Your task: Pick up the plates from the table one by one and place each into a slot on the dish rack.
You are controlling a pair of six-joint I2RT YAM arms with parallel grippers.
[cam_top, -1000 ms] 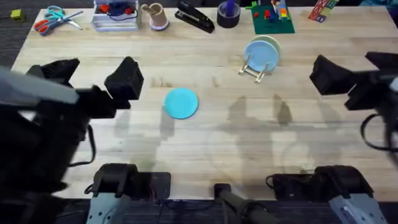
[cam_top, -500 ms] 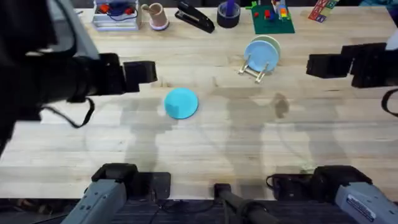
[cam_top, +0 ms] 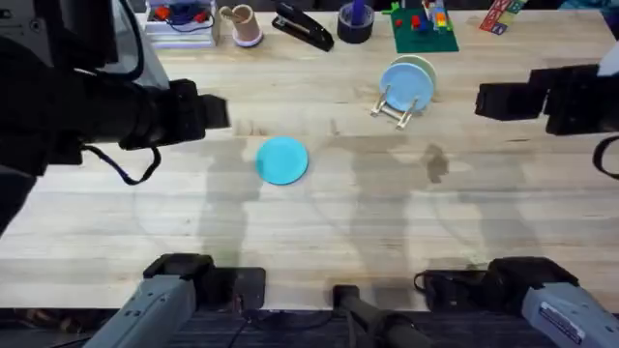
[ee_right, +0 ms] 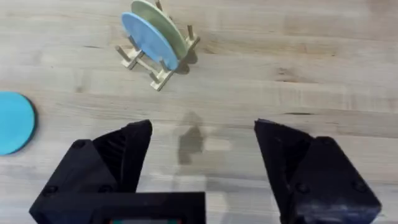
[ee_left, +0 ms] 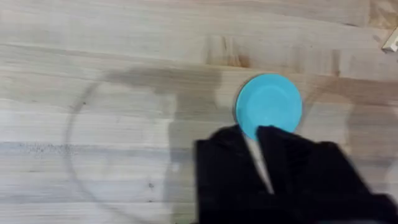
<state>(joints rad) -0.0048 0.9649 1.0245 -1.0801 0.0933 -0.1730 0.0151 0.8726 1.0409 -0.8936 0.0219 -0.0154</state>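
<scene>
Left end effector (ee_left: 252, 138) is seen nearly closed, empty, above the turquoise plate (cam_top: 282, 159) lying flat mid-tabletop (cam_top: 319, 232). Pale blue and cream plates (cam_top: 404, 81) are slotted upright in dish rack (cam_top: 395, 112). Right end effector (ee_right: 202, 149) is held wide open, empty.

no legible text, no readable labels, no brands, no numbers on anything

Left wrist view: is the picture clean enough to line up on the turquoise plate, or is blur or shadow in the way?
Left wrist view: the round turquoise plastic plate is fairly sharp, soft shadows cross the light wooden table, and the black left gripper is blurred. Overhead view: the left arm looms dark and blurred, but the plate is unshadowed.
</scene>
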